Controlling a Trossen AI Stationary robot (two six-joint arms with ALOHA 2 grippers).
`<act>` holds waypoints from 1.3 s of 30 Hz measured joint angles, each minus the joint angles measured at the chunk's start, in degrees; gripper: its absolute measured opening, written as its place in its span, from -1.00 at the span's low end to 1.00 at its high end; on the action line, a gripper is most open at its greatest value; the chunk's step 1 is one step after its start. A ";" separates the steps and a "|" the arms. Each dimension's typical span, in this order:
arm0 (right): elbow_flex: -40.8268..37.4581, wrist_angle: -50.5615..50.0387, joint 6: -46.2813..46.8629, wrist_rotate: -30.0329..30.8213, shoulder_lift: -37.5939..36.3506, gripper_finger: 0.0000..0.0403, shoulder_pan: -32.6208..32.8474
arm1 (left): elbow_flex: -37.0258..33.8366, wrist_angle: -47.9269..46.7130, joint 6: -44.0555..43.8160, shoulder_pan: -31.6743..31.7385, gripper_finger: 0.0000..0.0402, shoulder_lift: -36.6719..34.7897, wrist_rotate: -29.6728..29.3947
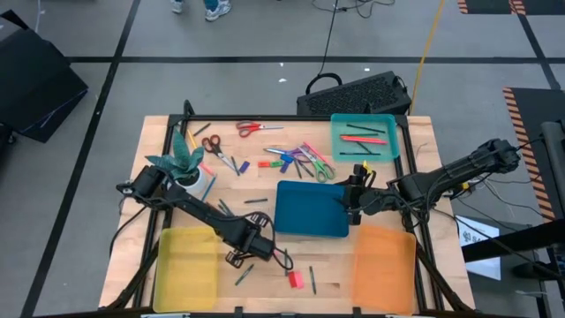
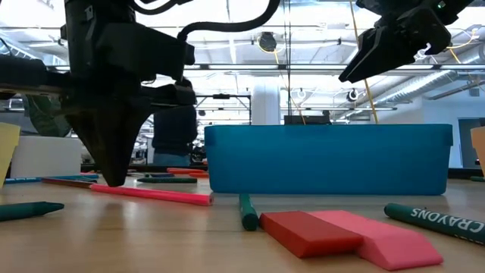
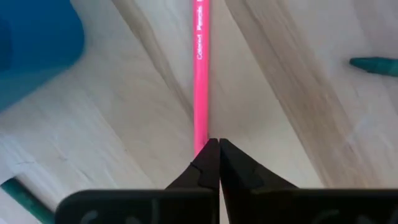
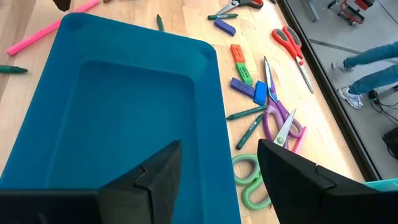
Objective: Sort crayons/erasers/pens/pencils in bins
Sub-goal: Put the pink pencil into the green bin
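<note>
From above, four bins are lying on the table [image 1: 132, 194]; the dark blue bin [image 1: 309, 208] is sitting mid-table with bare wood on its near side. Level with the table, two erasers [image 2: 345, 233], red and pink, are touching before that bin. At the left wrist, the left gripper [image 3: 212, 154] is keeping its tips closed beside a pink pencil [image 3: 200, 74]. At the right wrist, the right gripper [image 4: 219, 163] is hanging released over the blue bin's rim.

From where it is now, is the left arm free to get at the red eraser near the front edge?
Probably yes: the left pincer sits shut at a pink pencil, and bare table separates it from the red eraser.
</note>
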 joint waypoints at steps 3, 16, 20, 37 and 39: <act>0.00 -0.11 0.00 -0.02 0.00 0.01 0.00 | 0.00 0.13 -0.20 0.00 -0.97 -0.06 -0.24; 0.00 -0.11 -0.09 0.00 0.01 0.01 0.00 | 0.11 4.56 -4.63 -0.06 -0.49 -0.14 -0.65; 0.00 -0.12 -0.02 0.00 0.02 0.01 0.00 | 0.11 5.97 -4.66 1.05 -0.32 -0.14 -0.73; 0.02 -0.14 0.07 0.00 0.04 0.01 0.00 | 0.05 6.12 -12.04 2.80 -0.81 4.03 6.69; 0.02 -0.15 0.07 -0.01 0.04 0.01 0.00 | 0.09 5.19 -12.88 3.30 -0.92 4.05 7.56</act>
